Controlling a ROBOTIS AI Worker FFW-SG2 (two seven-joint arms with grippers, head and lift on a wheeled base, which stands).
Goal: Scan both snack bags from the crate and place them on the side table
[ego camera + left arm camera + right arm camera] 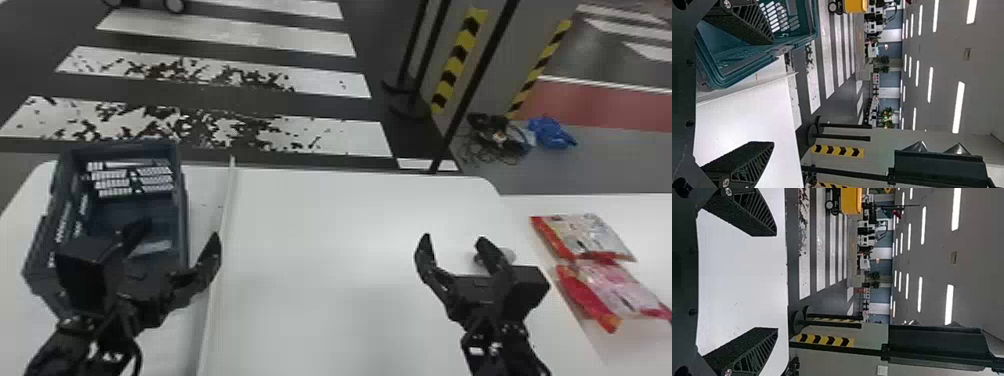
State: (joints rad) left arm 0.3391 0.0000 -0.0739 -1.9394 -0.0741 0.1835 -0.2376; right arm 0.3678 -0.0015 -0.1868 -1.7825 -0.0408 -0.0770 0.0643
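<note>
Nearest the camera, at the bottom of the head view, stood the two black grippers: the left gripper with its fingers spread, one above the crate and the other beyond the crate's right side, and the right gripper, also spread, over the right part of the white table. Neither pinched anything. Beyond the table's right edge lay the white side table. The blue-grey crate sat on the white table's left part, beside a thin pale strip. Both snack bags lay flat on the side table, the red-and-white bag farther off, its edge meeting the pink-and-red bag.
</note>
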